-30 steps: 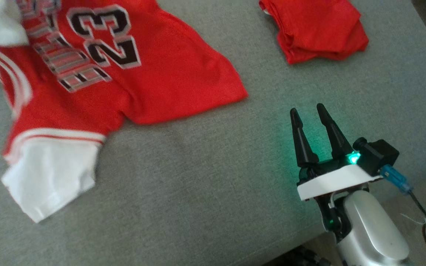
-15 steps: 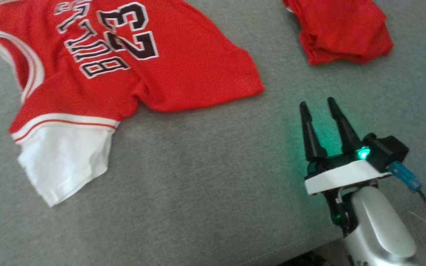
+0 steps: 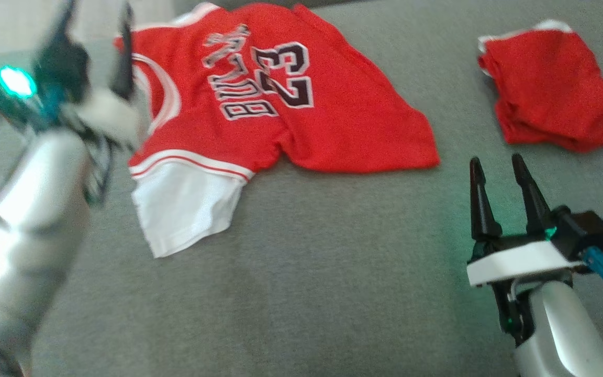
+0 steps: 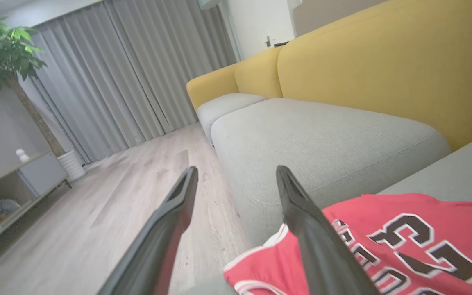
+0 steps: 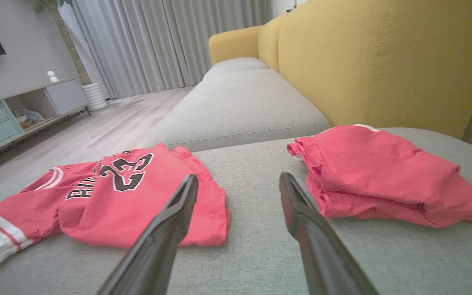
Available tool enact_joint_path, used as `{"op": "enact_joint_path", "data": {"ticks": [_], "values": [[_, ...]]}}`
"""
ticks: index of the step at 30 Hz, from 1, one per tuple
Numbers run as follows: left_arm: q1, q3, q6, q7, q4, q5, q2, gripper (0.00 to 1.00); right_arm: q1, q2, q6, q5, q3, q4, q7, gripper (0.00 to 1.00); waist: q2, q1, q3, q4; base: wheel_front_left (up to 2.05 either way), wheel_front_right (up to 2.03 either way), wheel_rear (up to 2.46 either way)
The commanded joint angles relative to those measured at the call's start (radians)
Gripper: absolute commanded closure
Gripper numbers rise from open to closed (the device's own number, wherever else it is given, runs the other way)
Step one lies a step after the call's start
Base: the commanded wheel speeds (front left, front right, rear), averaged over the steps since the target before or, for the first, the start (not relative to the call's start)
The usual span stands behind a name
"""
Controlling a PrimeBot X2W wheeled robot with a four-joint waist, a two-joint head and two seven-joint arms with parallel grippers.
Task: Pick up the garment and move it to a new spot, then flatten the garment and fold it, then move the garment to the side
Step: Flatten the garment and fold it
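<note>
A red jersey (image 3: 280, 104) with the number 23, black lettering and white sleeves lies spread, a little rumpled, on the grey sofa cushion (image 3: 306, 283). It also appears as the jersey (image 5: 109, 196) and the jersey (image 4: 383, 241). My left gripper (image 3: 95, 36) hovers open at the jersey's left edge, by the armhole, blurred. My right gripper (image 3: 495, 162) stands open over bare cushion, right of the jersey's hem, empty.
A folded red garment (image 3: 547, 104) lies at the cushion's far right, also seen as the folded pile (image 5: 379, 176). A yellow sofa back (image 5: 383, 53) rises behind. The cushion's front edge drops to wooden floor (image 4: 96, 205); a low cabinet (image 5: 10, 110) stands across the room.
The head camera has turned, shifting the whole scene rightward and down. My left arm has come into view at the jersey's left edge. The right gripper keeps its open pose.
</note>
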Motion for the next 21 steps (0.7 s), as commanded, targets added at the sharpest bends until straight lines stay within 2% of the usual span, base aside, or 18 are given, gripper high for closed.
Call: {"op": "enact_joint_path", "data": {"ticks": [1,8,12,15,21], "values": [[-0.015,0.044,0.010,-0.009,-0.034,-0.009,0.031,0.00,0.001,-0.002,-0.001,-0.006,0.017,-0.035,-0.011,0.00,-0.0001,0.0002,-0.058,0.060,0.00,0.00,0.00],[0.375,0.146,0.149,-0.014,-0.357,-0.052,0.022,0.00,0.060,-0.002,-0.001,-0.018,-0.006,-0.038,-0.011,0.00,-0.0001,0.0002,-0.122,0.112,0.00,0.00,0.00],[0.573,0.208,0.209,-0.014,-0.495,-0.052,0.003,0.00,0.092,-0.002,-0.001,-0.020,-0.012,-0.038,-0.011,0.00,-0.0001,0.0002,-0.146,0.125,0.00,0.00,0.00],[0.668,0.236,0.219,-0.014,-0.551,-0.032,-0.014,0.00,0.107,-0.002,-0.001,-0.019,-0.016,-0.042,-0.009,0.00,-0.0001,0.0002,-0.154,0.134,0.00,0.00,0.00],[0.709,0.244,0.190,-0.014,-0.563,0.007,-0.031,0.00,0.106,-0.002,-0.001,-0.026,-0.004,-0.057,0.005,0.00,-0.0001,0.0002,-0.154,0.135,0.00,0.00,0.00]]}}
